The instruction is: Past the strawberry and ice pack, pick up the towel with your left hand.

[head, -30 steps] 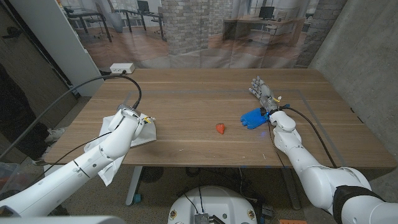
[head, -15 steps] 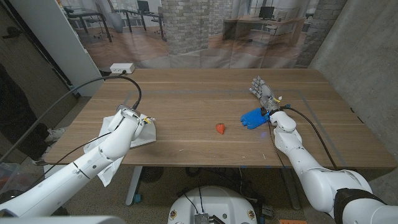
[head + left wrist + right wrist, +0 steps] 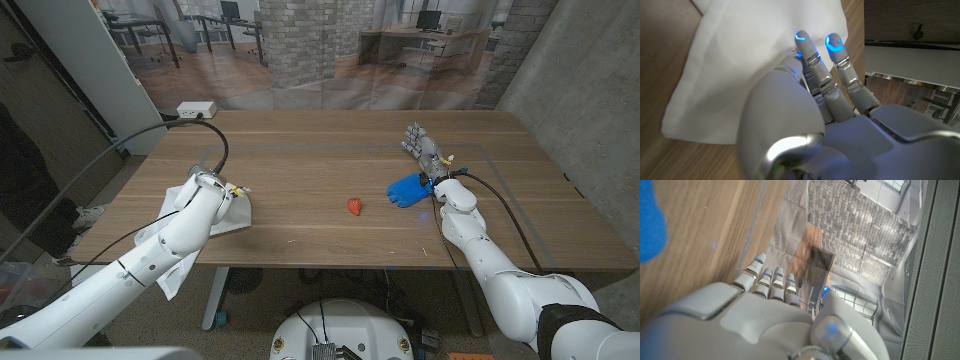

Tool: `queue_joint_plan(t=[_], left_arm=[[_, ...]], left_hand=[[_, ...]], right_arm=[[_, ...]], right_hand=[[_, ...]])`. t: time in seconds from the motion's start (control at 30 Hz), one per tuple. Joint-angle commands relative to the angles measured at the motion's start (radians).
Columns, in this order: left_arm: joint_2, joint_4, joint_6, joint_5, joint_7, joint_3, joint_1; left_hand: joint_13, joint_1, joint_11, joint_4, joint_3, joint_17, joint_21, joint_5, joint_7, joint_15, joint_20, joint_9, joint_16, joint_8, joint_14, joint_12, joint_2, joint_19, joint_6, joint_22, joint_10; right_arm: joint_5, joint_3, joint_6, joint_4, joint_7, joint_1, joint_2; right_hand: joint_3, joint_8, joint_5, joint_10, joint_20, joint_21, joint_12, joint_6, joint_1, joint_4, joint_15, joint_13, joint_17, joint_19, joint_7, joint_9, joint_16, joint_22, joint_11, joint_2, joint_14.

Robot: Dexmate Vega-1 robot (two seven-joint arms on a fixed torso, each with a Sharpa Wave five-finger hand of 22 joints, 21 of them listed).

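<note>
A white towel point(image 3: 232, 214) lies crumpled at the table's left front, one end hanging over the edge. My left hand point(image 3: 207, 190) is on top of it. In the left wrist view its fingers point(image 3: 810, 52) curl closed on the cloth point(image 3: 735, 65), with a fold gripped. A small red strawberry point(image 3: 354, 206) sits mid-table. The blue ice pack point(image 3: 408, 188) lies to its right, and its edge shows in the right wrist view point(image 3: 649, 225). Just behind the pack stands my right hand point(image 3: 422, 148), fingers up and apart, holding nothing.
A white box point(image 3: 196, 108) with a black cable point(image 3: 215, 135) sits at the far left of the table point(image 3: 320, 150). The cable runs across the wood toward my left arm. A printed cloth backdrop hangs behind the table.
</note>
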Motion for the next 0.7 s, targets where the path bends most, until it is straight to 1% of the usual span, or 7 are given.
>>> queue_joint_plan(t=[0.03, 0.2, 0.4, 0.7], left_arm=[[-0.012, -0.076, 0.006, 0.045, 0.004, -0.036, 0.010], [-0.020, -0.122, -0.007, 0.073, 0.018, -0.059, 0.016], [-0.036, -0.170, -0.029, 0.064, 0.042, -0.095, 0.016], [-0.063, -0.207, -0.057, 0.053, 0.092, -0.130, 0.019]], left_hand=[[0.005, -0.001, -0.077, 0.001, 0.005, 0.005, 0.010, 0.006, -0.001, -0.003, -0.061, 0.001, -0.006, 0.005, 0.011, -0.007, -0.002, -0.009, 0.000, 0.001, 0.087], [0.009, -0.002, -0.079, 0.002, 0.007, 0.008, 0.018, 0.007, -0.003, -0.003, -0.061, -0.001, -0.010, 0.006, 0.008, -0.012, -0.002, -0.015, -0.005, -0.003, 0.087], [0.014, -0.003, -0.078, 0.001, 0.009, 0.012, 0.028, 0.008, -0.003, -0.003, -0.062, -0.003, -0.013, 0.009, 0.008, -0.018, -0.002, -0.018, -0.007, -0.007, 0.088], [0.020, -0.005, -0.074, 0.002, 0.011, 0.019, 0.041, 0.010, -0.002, -0.003, -0.064, -0.006, -0.013, 0.013, 0.013, -0.024, -0.002, -0.022, -0.005, -0.014, 0.095]], right_arm=[[0.000, 0.000, 0.007, 0.006, 0.001, 0.004, -0.002], [-0.001, 0.000, 0.014, 0.021, 0.001, 0.013, -0.001], [-0.002, 0.001, 0.028, 0.045, 0.000, 0.023, 0.000], [-0.002, 0.000, 0.041, 0.072, 0.003, 0.036, 0.001]], right_hand=[[0.002, 0.003, 0.007, 0.009, 0.001, 0.001, 0.004, 0.005, -0.004, -0.006, 0.000, 0.001, 0.004, 0.009, -0.002, 0.006, 0.002, 0.003, -0.003, 0.001, 0.009], [0.003, 0.003, 0.008, 0.009, 0.001, 0.001, 0.004, 0.004, -0.004, -0.006, 0.003, 0.001, 0.004, 0.009, -0.002, 0.006, 0.002, 0.003, -0.002, 0.001, 0.008], [0.003, 0.002, 0.008, 0.009, 0.001, 0.000, 0.004, 0.003, -0.004, -0.007, 0.001, 0.001, 0.004, 0.009, -0.001, 0.006, 0.002, 0.003, -0.002, 0.001, 0.008], [0.003, 0.002, 0.009, 0.009, 0.001, 0.000, 0.003, 0.004, -0.004, -0.007, 0.001, 0.001, 0.004, 0.009, -0.002, 0.006, 0.001, 0.003, -0.002, 0.001, 0.008]])
